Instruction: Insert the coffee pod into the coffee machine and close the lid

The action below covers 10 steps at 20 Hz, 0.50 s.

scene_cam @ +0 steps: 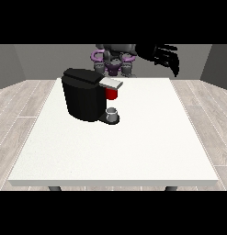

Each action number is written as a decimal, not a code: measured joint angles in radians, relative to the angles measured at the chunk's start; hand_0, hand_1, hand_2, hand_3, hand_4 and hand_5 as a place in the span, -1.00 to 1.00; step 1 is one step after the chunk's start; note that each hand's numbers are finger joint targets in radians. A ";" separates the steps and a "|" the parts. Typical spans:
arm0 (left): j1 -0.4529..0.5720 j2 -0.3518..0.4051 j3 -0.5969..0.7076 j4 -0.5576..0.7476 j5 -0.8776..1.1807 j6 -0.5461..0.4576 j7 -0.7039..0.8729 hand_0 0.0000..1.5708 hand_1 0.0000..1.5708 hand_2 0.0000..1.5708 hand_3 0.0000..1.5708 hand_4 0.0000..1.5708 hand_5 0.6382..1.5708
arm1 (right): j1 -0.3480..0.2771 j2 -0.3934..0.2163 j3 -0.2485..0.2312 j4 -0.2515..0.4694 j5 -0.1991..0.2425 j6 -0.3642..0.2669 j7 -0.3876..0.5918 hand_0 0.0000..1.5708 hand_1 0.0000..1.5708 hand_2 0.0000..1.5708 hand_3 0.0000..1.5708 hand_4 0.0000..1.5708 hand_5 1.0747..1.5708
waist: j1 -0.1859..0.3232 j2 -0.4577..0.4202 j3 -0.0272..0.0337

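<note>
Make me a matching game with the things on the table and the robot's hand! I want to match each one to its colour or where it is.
Things:
1. coffee machine
2. pod
3. cup
4. hand

Matches:
A. red
B. raised in the air at the view's right
C. big and black, on the table
D. grey, on the machine's base

Pairs: 1-C, 2-A, 3-D, 4-B

Coffee machine (pixel 85 94) on table (pixel 147 147), left of centre; cup (pixel 112 112) at its front base.
</note>
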<state>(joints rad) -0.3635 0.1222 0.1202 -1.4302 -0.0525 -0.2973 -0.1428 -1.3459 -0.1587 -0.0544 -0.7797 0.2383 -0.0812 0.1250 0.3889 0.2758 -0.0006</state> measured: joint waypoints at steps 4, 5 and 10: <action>-0.015 0.011 0.004 -0.009 0.014 -0.016 -0.004 -1.00 -1.00 -1.00 -1.00 -0.58 1.00 | -0.010 0.009 -0.019 0.024 -0.006 -0.017 -0.031 -1.00 -1.00 -1.00 -1.00 -1.00 1.00 | 0.018 0.033 0.0003; -0.022 0.010 0.001 -0.015 0.017 -0.017 0.012 -1.00 -1.00 -1.00 -1.00 -0.62 1.00 | -0.009 0.016 -0.021 0.032 -0.005 -0.026 -0.040 -1.00 -1.00 -1.00 -1.00 -0.93 1.00 | 0.022 0.035 0.0002; -0.044 0.002 -0.016 -0.043 0.017 -0.013 0.038 -1.00 -1.00 -1.00 -1.00 -0.56 1.00 | -0.046 -0.007 -0.048 0.069 -0.017 -0.010 -0.061 -1.00 -1.00 -1.00 -1.00 -1.00 1.00 | 0.038 0.060 0.0005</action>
<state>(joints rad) -0.4078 0.1246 0.1041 -1.4733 -0.0356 -0.3107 -0.1048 -1.3920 -0.1652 -0.1027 -0.7108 0.2211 -0.0911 0.0638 0.4269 0.3356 -0.0002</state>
